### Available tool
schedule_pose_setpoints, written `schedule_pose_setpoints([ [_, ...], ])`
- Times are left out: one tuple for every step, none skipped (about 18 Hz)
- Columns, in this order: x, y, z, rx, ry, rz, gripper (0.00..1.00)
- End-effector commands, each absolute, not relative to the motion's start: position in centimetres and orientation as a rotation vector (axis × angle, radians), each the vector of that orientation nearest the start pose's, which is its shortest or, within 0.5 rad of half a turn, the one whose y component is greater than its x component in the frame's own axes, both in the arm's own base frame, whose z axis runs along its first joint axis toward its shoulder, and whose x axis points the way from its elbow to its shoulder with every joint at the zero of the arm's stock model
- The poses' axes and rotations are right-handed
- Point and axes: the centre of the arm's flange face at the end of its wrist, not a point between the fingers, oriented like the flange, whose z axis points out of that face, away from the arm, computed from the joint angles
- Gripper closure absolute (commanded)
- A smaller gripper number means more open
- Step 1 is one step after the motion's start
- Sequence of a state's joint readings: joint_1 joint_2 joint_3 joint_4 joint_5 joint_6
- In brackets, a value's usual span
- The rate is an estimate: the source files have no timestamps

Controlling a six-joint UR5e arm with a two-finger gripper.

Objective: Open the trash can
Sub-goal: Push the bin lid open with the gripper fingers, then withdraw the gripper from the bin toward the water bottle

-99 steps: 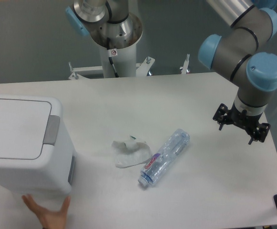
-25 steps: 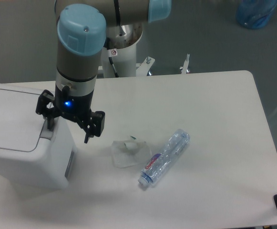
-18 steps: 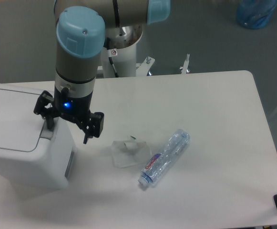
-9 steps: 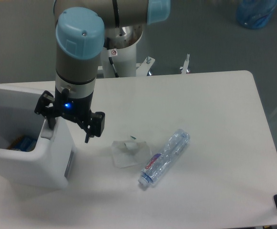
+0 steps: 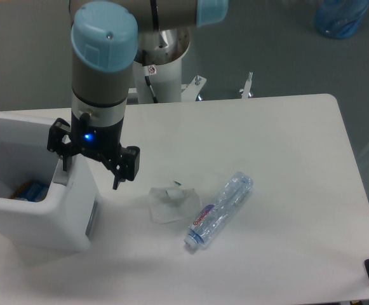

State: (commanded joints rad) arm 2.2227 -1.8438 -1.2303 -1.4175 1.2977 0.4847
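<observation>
Trash can [image 5: 38, 216] at left, lid up, interior showing. Gripper [image 5: 92, 170] w/ jaws wide over its right rim. Bottle [image 5: 217, 209] lies to the right.

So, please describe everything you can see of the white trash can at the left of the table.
The trash can is a large, boxy bin of white plastic with rounded corners, standing upright at the table's left edge and partly cut off by the frame. Its top is open, so the inside shows, with something orange and blue at the bottom. A grey panel sits on its right side wall. The end effector is at its right rim, one finger over the rim and the other outside the wall; actual contact cannot be judged.
</observation>
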Motion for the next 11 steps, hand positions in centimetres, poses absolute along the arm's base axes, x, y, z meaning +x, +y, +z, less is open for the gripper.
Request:
schedule_pose_setpoints([
  [-26.0, 59.0, 52.8, -2.791, -0.198, -0.142, 0.0],
  [-26.6, 59.2, 52.7, -2.774, -0.206, -0.122, 0.0],
  [-27.0, 59.3, 52.7, -2.76, -0.206, -0.099, 0.0],
  [-27.7, 59.2, 52.4, -2.749, -0.218, -0.085, 0.0],
  [-28.9, 59.1, 51.4, -2.756, -0.233, -0.088, 0.0],
  [-30.6, 58.3, 50.4, -2.765, -0.273, -0.094, 0.0],
  [-32.0, 57.6, 49.7, -2.769, -0.308, -0.097, 0.0],
  [-32.9, 57.0, 49.5, -2.776, -0.318, -0.078, 0.0],
  [-33.9, 56.4, 49.5, -2.785, -0.317, -0.05, 0.0],
  [-35.1, 55.7, 49.2, -2.797, -0.316, -0.024, 0.0],
  [-36.3, 55.1, 48.8, -2.812, -0.303, -0.007, 0.0],
])
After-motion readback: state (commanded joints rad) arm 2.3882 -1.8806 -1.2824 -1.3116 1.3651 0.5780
